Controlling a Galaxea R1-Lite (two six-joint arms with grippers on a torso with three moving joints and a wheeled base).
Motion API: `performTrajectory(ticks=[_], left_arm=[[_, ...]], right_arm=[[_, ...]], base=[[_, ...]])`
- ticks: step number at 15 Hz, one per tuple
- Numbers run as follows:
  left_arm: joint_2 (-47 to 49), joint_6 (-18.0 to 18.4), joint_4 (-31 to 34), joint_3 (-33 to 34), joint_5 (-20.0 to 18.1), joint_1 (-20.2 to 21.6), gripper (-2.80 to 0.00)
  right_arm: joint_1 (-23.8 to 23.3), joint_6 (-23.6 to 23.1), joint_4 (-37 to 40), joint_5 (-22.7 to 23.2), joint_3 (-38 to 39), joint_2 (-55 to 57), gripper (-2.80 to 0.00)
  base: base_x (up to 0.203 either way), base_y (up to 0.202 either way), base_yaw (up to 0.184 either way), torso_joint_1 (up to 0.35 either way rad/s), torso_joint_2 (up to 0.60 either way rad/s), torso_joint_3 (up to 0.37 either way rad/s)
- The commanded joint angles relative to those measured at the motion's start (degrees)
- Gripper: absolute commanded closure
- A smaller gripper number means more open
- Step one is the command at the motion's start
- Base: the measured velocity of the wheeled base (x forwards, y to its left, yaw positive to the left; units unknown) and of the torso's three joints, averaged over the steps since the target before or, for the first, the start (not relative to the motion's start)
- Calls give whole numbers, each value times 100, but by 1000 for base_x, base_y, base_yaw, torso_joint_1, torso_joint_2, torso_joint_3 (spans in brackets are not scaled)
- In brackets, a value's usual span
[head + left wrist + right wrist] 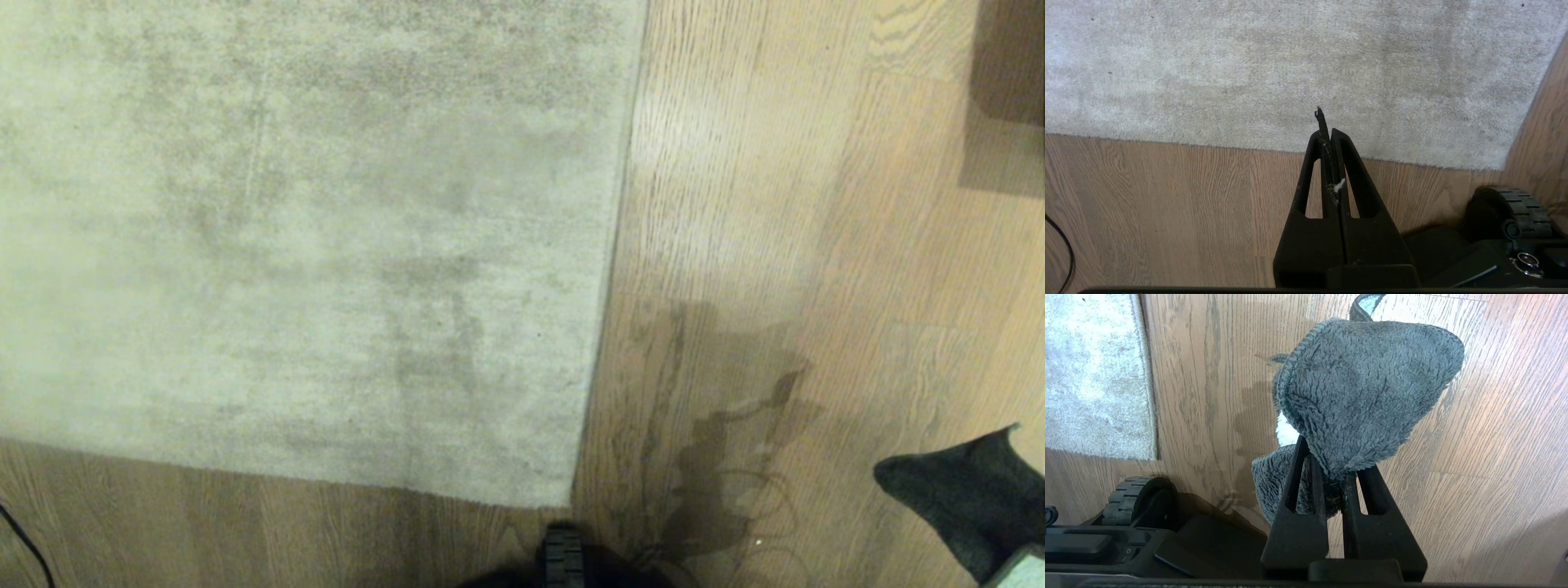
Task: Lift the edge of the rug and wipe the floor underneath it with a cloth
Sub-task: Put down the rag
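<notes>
Right gripper point(1331, 473) clamps the fuzzy grey-green cloth point(1363, 392); empty left gripper point(1329, 134), pinched together, should open and slide under the pale rug's thin hemmed edge point(608, 245).

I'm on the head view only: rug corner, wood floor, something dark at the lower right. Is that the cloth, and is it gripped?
Observer: Yes. The right wrist view shows the right gripper shut on the cloth, which hangs over its fingers above the floor.
Operator: And the left gripper? I can't see it.
Observer: The left gripper is shut and empty, its fingertips reaching over the rug edge.
Operator: Is the rug lifted anywhere?
Observer: No, it lies flat along that edge.
</notes>
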Motion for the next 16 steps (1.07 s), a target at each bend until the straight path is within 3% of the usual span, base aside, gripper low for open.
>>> performTrajectory(ticks=[1, 16], left_arm=[[4, 2, 1, 0, 2, 0, 0], [4, 2, 1, 0, 2, 0, 0]], right_arm=[[2, -2, -2, 5, 0, 9, 0], [2, -2, -2, 5, 0, 9, 0]], base=[[0, 0, 0, 0, 0, 0], [0, 0, 0, 0, 0, 0]])
